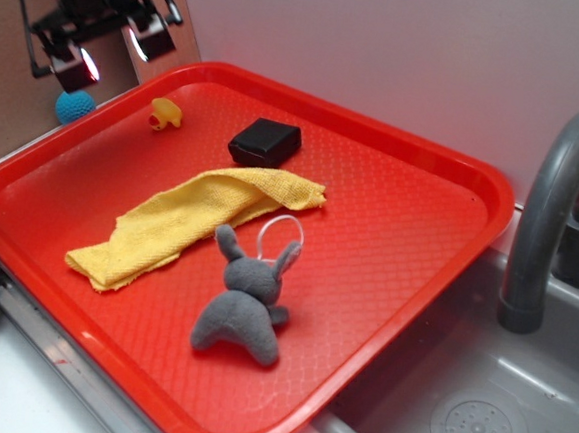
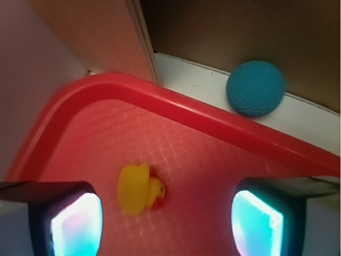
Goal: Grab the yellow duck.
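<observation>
On the counter beside the sink, red tray (image 1: 419, 287) takes up most of the ext view. Largest on it: yellow cloth (image 1: 194, 224) across the middle, grey plush bunny (image 1: 246, 301) below that, black box (image 1: 265, 141) further back. Yellow duck (image 1: 164, 114) sits in the far-left corner of the tray, near the rim, well apart from the box.

Gripper (image 1: 107, 47) hangs above that corner w/ jaws spread wide, nothing in them. Wrist cam: duck (image 2: 139, 189) lies between the two pads but much nearer one pad than the other, looks tipped on its side — blurry, can't be sure.

I'd re-center over the duck first, then drop straight down and close slow; it's glossy and small, prob squirts out if pinched off-center. Watch the raised rim.

Tray floor is textured. Teal ball (image 2: 254, 88) sits outside the tray on the white ledge; grey faucet (image 1: 556, 212) off to the side.
</observation>
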`<state>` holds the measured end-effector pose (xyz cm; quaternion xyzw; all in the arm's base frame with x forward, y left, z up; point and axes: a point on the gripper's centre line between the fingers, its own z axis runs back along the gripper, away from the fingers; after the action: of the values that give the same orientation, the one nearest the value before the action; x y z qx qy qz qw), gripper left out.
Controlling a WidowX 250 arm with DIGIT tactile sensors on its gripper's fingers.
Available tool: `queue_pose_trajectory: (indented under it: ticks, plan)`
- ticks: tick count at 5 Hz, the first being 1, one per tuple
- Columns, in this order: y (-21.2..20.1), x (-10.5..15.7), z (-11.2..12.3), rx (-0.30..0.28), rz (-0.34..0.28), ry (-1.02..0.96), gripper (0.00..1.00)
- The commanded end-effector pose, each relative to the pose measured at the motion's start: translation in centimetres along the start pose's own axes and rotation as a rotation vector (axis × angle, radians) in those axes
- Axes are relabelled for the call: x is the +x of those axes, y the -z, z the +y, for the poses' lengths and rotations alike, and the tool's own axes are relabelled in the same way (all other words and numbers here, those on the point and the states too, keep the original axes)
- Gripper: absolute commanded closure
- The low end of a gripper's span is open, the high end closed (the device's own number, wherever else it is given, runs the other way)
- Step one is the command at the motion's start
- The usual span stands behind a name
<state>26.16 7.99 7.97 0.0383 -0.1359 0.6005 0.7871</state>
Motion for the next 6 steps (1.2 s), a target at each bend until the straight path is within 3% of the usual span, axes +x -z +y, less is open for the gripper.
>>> queue_pose_trajectory:
  ticks: [1,3,4,6]
  plan:
    - [2.1,0.9,-1.6,0.0,-0.037,-0.001,0.0]
    - [3.8,-1.2,-2.3,0.003,-0.013,0.053,0.0]
    - [2.8,-0.9,-1.9,0.024,-0.057,0.045,1.0]
    - [-1.6,-1.1,-1.9,0.013,-0.087,0.18,1.0]
